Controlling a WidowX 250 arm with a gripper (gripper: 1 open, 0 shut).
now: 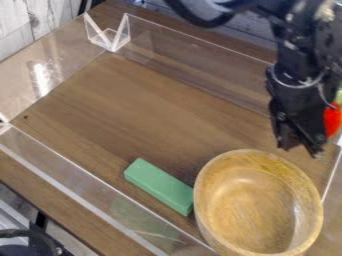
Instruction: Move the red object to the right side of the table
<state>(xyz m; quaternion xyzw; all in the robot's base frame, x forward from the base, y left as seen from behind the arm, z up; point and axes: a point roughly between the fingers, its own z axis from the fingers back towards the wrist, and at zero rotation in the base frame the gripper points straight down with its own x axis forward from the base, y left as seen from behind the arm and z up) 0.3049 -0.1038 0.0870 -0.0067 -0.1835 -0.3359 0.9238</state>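
Dark brown wood grain covers the table [134,115], with low clear acrylic walls [201,50] bordering it. At three o'clock in the view, close against the picture's edge, is the red object [333,121], a bright little thing partly covered by the black gripper [301,143]; a bit of its green top [339,98] shows just above the red.

The gripper comes in from one o'clock and points downward, its jaws parted. Its dark parts overlap the red object in the view, but I cannot tell whether they have hold of it (the fingers are a tangle of black shapes from this angle).

Next outward, between four and five o'clock, the round light wooden bowl [258,205] stands below the gripper in the view, its mouth facing up and its inside a warm yellow-tan. Near the bowl, a little past six o'clock, a flat green rectangular block [159,186] lies at a slant, one end close to the bowl's rim.

Farther off, at eleven o'clock, a clear angular acrylic piece [110,35] stands by the far corner, and pale, panelled boards [40,25] fill the view beyond it.
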